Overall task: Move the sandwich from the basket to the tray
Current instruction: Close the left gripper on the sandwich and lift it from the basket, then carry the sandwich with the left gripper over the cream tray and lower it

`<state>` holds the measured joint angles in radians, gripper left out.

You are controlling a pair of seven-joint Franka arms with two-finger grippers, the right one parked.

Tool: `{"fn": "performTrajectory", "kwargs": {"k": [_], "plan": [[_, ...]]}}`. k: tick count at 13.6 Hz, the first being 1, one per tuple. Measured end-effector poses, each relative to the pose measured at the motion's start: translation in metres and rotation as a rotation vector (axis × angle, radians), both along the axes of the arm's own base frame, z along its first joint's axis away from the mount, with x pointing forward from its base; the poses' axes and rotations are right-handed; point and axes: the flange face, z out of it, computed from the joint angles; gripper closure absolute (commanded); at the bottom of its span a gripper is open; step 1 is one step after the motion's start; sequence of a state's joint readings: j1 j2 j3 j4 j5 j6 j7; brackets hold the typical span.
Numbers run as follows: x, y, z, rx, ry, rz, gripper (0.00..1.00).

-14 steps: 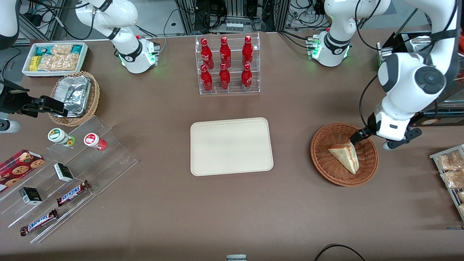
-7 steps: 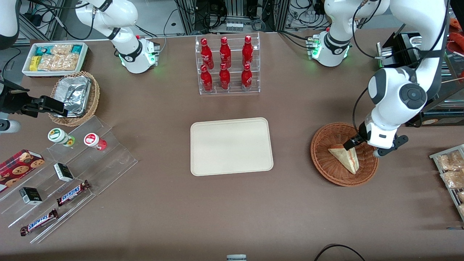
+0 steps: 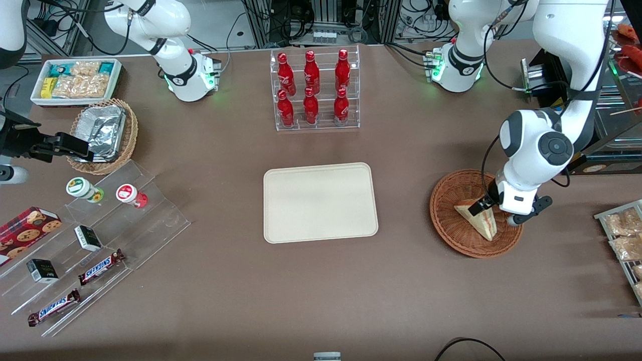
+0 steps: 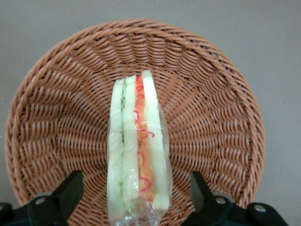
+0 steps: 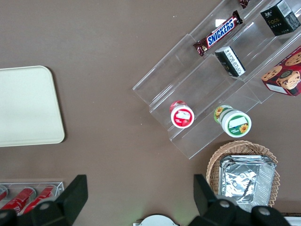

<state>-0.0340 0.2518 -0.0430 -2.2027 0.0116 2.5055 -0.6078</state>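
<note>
The sandwich (image 3: 479,219), a plastic-wrapped pale wedge with a pink-orange and green filling stripe, lies in the reddish-brown wicker basket (image 3: 448,193) toward the working arm's end of the table. My left gripper (image 3: 494,210) is above the basket and open. In the left wrist view the gripper (image 4: 136,188) straddles the sandwich (image 4: 138,141), with one black finger on each side and a gap to the bread. The basket (image 4: 211,94) fills that view. The cream-white tray (image 3: 320,202) lies flat mid-table with nothing on it; it also shows in the right wrist view (image 5: 28,106).
A clear rack of red bottles (image 3: 313,90) stands farther from the camera than the tray. A rack of packaged snacks (image 3: 624,235) lies beside the basket at the table edge. A tan basket with a foil container (image 3: 103,133), a white snack bin (image 3: 75,80) and a stepped acrylic display (image 3: 95,240) sit toward the parked arm's end.
My left arm has swung nearer to the front camera and lower, carrying the open gripper down over the sandwich. The sandwich and basket have not moved.
</note>
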Motion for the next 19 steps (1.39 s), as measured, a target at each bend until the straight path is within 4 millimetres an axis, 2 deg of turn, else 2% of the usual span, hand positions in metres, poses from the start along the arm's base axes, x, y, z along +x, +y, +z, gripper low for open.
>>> {"fn": "performTrajectory", "kwargs": {"k": [1,2,3,4,5,6,11,12,14,16,18,19], "plan": [[0.0,0.0,-0.004,0.0,0.002,0.001,0.02],[0.0,0.0,-0.007,0.0,0.006,0.002,0.11],[-0.001,0.0,-0.011,0.0,0.009,0.003,0.34],[-0.001,0.0,-0.014,-0.001,0.011,0.006,0.67],[-0.001,0.0,-0.017,-0.001,0.014,0.01,0.95],[-0.001,0.0,-0.019,-0.001,0.014,0.013,1.0],[0.002,-0.002,-0.013,-0.003,0.002,0.011,1.0],[0.004,-0.005,-0.004,-0.003,0.003,0.007,1.0],[0.012,-0.017,0.032,0.013,0.026,-0.027,1.0],[0.018,-0.051,0.084,0.032,0.067,-0.09,1.0],[0.016,-0.11,0.129,0.042,0.077,-0.186,1.0],[0.011,-0.144,0.142,0.043,0.066,-0.242,1.0]]}}
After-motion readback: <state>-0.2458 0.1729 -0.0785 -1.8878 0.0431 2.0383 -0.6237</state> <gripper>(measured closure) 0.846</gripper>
